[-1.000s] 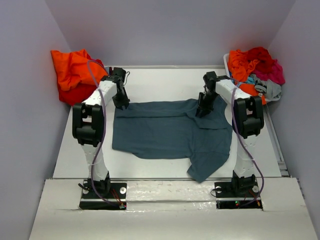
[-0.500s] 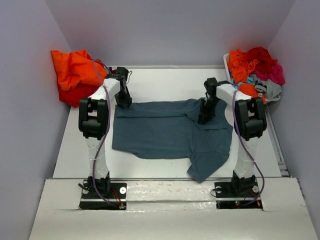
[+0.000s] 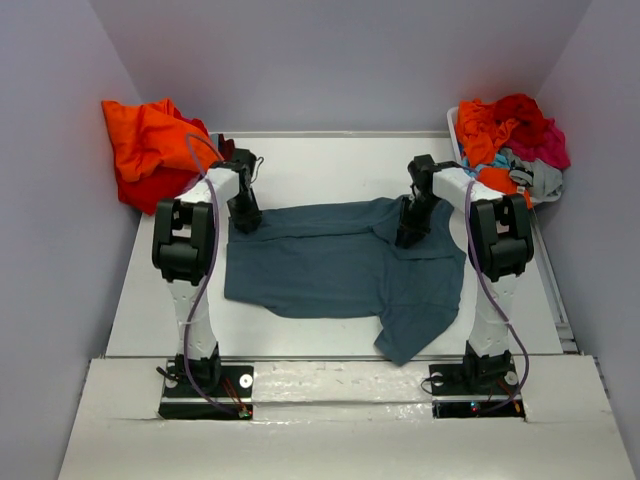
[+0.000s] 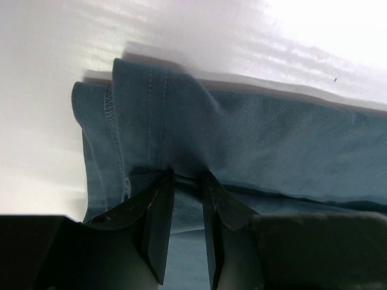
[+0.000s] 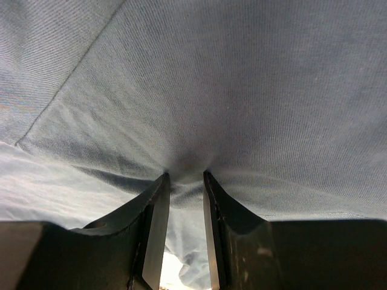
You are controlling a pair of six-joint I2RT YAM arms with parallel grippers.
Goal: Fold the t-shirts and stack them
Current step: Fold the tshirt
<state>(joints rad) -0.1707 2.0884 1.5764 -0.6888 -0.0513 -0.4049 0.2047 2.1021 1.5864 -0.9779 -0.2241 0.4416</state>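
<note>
A dark slate-blue t-shirt [image 3: 340, 265] lies spread on the white table, its far edge folded over, one sleeve hanging toward the front right. My left gripper [image 3: 245, 218] is partly open on the shirt's far left corner; the left wrist view shows the cloth [image 4: 242, 139] beneath the parted fingers [image 4: 158, 211]. My right gripper [image 3: 411, 232] is partly open on the shirt's far right part; the right wrist view shows the cloth [image 5: 199, 90] beneath the parted fingertips [image 5: 158, 199].
An orange and red pile of shirts [image 3: 148, 150] lies at the far left corner. A white basket [image 3: 540, 190] at the far right holds orange, red, magenta, teal and grey shirts [image 3: 510, 135]. Purple walls close in the table [image 3: 320, 160].
My left gripper has moved a little toward the near side along the shirt's far left corner. The right gripper has shifted slightly nearer. The shirt's shape is almost the same.
</note>
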